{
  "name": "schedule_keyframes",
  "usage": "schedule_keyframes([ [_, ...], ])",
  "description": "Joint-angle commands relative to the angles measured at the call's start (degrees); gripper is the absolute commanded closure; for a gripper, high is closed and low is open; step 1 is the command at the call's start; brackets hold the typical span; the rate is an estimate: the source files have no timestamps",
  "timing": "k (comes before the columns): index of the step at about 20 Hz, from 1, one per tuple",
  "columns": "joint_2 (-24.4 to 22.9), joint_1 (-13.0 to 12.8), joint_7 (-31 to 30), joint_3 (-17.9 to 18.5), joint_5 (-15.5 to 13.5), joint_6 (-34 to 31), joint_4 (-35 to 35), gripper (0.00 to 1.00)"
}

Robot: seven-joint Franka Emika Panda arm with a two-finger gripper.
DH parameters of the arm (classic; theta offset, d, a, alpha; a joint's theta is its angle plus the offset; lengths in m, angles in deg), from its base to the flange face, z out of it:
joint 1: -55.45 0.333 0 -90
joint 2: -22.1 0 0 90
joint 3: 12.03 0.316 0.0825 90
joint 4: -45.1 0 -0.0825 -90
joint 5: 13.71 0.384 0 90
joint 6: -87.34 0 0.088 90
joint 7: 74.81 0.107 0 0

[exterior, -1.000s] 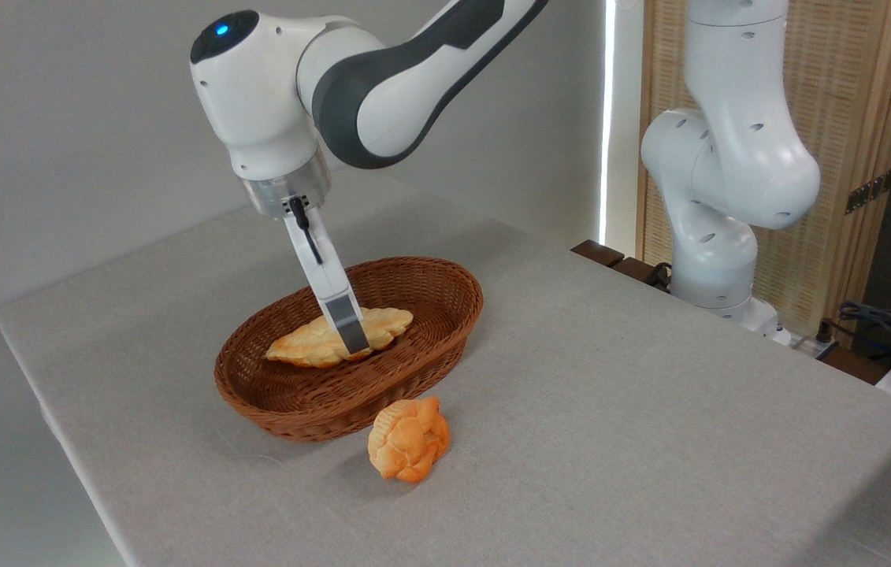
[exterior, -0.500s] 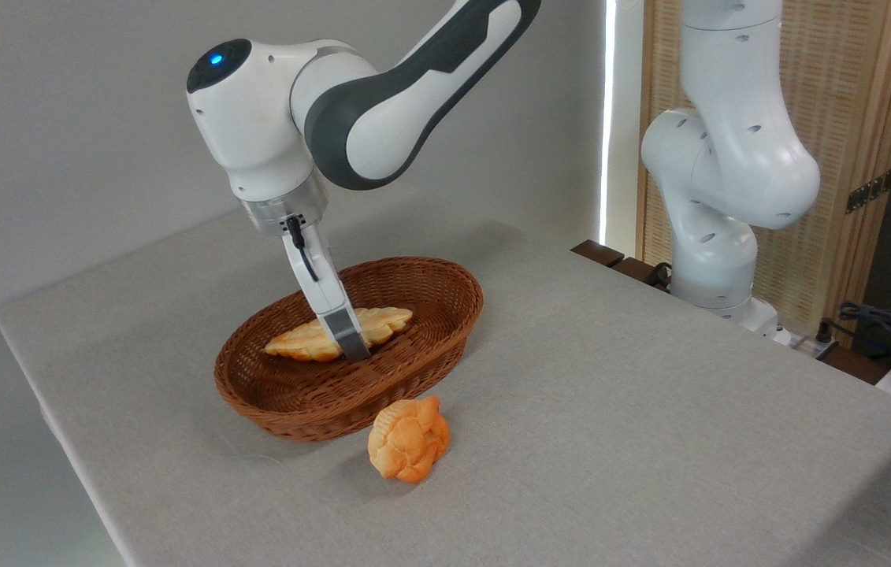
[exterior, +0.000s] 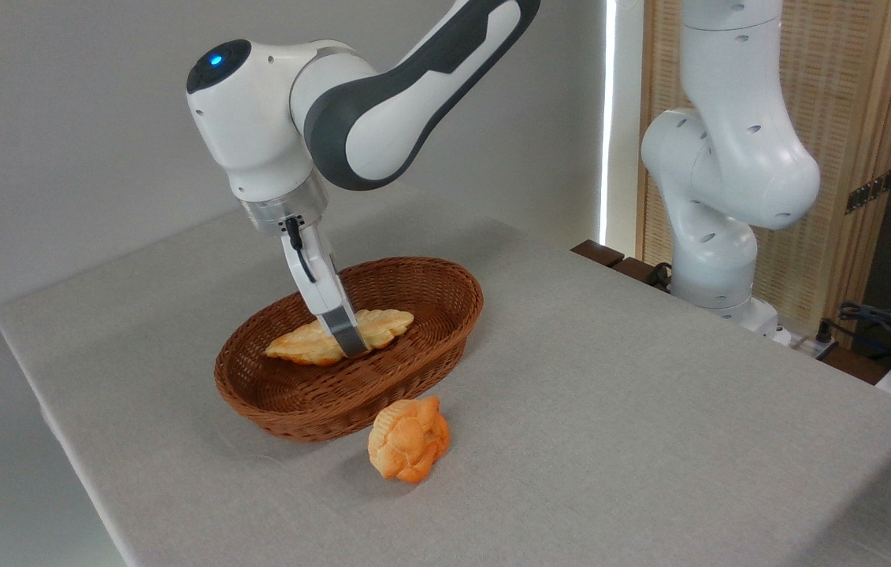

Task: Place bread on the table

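So the arm's fingers [exterior: 348, 340] are down inside the brown wicker basket [exterior: 421, 370], and they're still closing across the middle of the bread [exterior: 390, 323]. Only the near finger really shows, a white bar with a grey pad at the tip that covers the pastry's midsection; the far finger is hidden behind it. Going by the way the bread sits against that pad, I'd call it straddled rather than pinched yet, though the far side can't be seen.

The bread is the long, flat, pale golden one with the bumpy braided top. It runs out to both sides of the fingers, one pointed end to the left and the leafy end to the right. It's within the basket's rim, still resting on the basket floor.

The fingers are tilted, with the wrist above and to the left of the tips, and a short black cable runs down the near side of the hand.

Below and a little right of the fingers, outside the basket and just beside its front wall, a small round orange knotted bun [exterior: 409, 438] sits on the grey cloth of the bench [exterior: 650, 409]. Far off to the right of the fingers, the arm's white base [exterior: 717, 260] stands at the bench edge.
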Motion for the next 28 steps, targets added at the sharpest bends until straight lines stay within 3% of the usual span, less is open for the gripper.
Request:
schedule_keyframes([
  [1,0.25,-0.26,0.99,0.23,-0.67,1.07,-0.14,0.56],
  [4,0.17,-0.26,0.99,0.23,-0.76,0.99,-0.05,0.58],
  [5,0.17,-0.26,1.08,0.23,-0.76,0.99,-0.05,0.65],
  [6,0.25,-0.26,1.08,0.23,-0.76,0.99,-0.05,0.67],
  [16,-0.45,-0.18,0.90,0.23,-0.85,0.11,0.30,0.66],
  [22,-4.75,0.61,0.55,1.19,-1.02,-2.25,0.65,0.65],
  [28,-8.62,0.70,0.55,6.54,-0.94,-5.43,1.79,0.65],
])
